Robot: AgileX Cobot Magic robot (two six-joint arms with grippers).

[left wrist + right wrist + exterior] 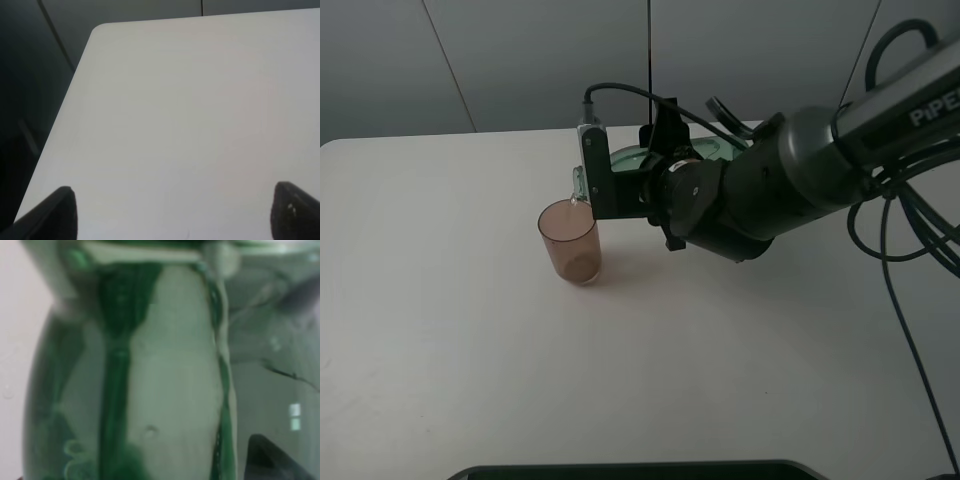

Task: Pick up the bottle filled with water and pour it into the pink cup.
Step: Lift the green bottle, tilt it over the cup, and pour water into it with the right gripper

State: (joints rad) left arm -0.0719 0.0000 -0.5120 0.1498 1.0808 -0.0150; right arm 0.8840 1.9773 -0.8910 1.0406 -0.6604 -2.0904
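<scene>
**A:** Which way is the bottle lying from the right claw?

**B:** The right claw is pinching the bottle round its body and holding it tipped almost level. Its long axis is running from the arm toward the pink cup, and the mouth is hanging just above the cup's rim on the arm's side.

**A:** Is anything getting in the way?

**B:** Nothing else is standing near them on the bench. The left claw is hovering spread and empty over bare bench, so the right arm is nearer. I cannot tell whether water is running. I am judging that further tilting is hinging on the mouth being over the opening.
</scene>
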